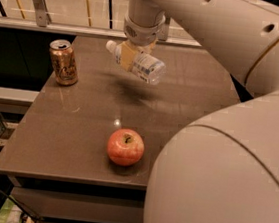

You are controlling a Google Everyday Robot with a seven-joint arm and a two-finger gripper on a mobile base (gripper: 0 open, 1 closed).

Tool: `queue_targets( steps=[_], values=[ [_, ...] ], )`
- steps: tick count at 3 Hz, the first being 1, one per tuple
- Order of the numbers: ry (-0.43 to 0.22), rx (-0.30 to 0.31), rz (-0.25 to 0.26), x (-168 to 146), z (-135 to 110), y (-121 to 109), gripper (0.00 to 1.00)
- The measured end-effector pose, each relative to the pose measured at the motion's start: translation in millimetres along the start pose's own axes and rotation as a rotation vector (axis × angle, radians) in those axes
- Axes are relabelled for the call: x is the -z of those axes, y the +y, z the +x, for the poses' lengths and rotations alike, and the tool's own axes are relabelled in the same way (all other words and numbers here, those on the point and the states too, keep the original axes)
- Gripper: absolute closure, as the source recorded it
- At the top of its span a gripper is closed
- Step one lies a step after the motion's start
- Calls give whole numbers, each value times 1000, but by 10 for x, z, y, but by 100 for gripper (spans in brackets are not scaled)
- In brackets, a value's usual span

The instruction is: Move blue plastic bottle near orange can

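blue plastic bottle (147, 68) hung tilted above table (191, 99), cap (110, 45) toward orange can (63, 62), apart from it | gripper (129, 58) clamped around bottle's middle | can upright at left edge | apple (125, 147) near front

Table (70, 141): smooth brown top, semi-gloss, with glare and faint reflections. The orange can (63, 62) is shiny metal and the apple (125, 147) has a waxy sheen. Gripper (129, 57), above the table's far middle, clamps the blue plastic bottle (147, 68): clear glossy plastic, printed label, white cap. Arm (229, 33) shell is smooth cream, satin.
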State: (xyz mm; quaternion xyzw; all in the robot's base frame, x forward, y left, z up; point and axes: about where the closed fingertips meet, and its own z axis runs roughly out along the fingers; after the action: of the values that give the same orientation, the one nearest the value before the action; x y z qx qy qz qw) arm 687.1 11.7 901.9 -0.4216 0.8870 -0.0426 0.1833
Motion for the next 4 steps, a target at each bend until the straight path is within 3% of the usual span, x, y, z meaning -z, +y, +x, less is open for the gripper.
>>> queue_targets(
  steps=[2,4],
  values=[
    [-56,-18,-82,-172,-151,51,100],
    [-91,-100,-141,-441,-447,76,100]
  ],
)
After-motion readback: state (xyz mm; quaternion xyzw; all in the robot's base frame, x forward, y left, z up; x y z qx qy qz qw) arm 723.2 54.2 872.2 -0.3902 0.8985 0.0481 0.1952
